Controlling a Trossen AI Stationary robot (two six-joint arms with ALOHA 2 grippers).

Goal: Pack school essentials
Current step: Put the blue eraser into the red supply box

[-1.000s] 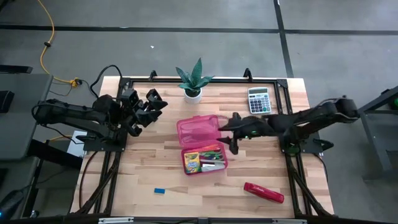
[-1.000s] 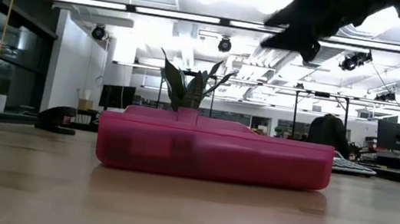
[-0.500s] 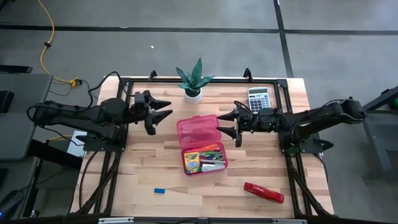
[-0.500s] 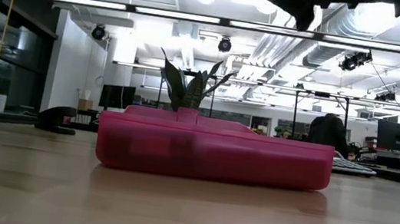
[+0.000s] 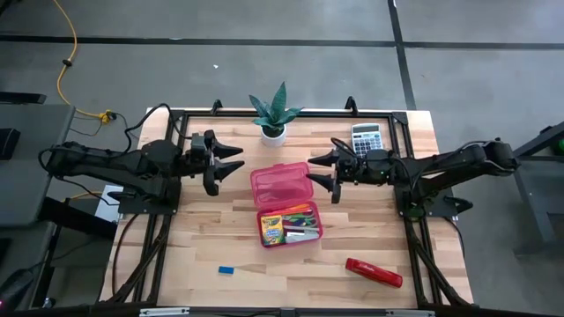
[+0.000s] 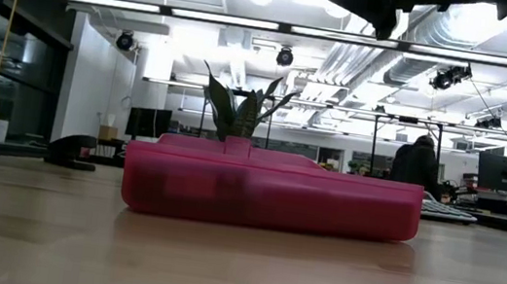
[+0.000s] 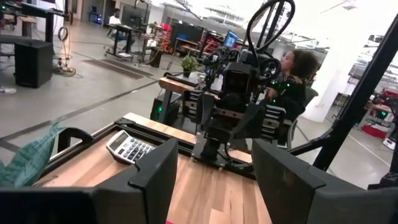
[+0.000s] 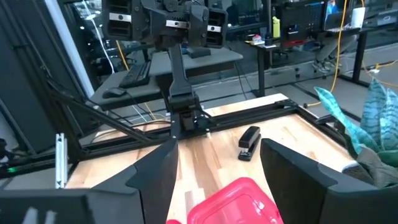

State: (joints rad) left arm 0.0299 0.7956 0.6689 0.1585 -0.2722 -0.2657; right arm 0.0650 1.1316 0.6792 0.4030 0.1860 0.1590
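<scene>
The pink case (image 5: 288, 205) lies open on the worktop (image 5: 203, 238), crayon box (image 5: 271, 229) and pencil (image 5: 302, 210) inside. Left hand (image 5: 231, 164) and right hand (image 5: 319, 173) hover open beside its lid.

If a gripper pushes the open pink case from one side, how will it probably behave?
The pink case lies flat and low on the table, so it would likely slide rather than tip. Its open lid may flex or swing at the hinge. The loose crayon box and pens inside could shift.
</scene>
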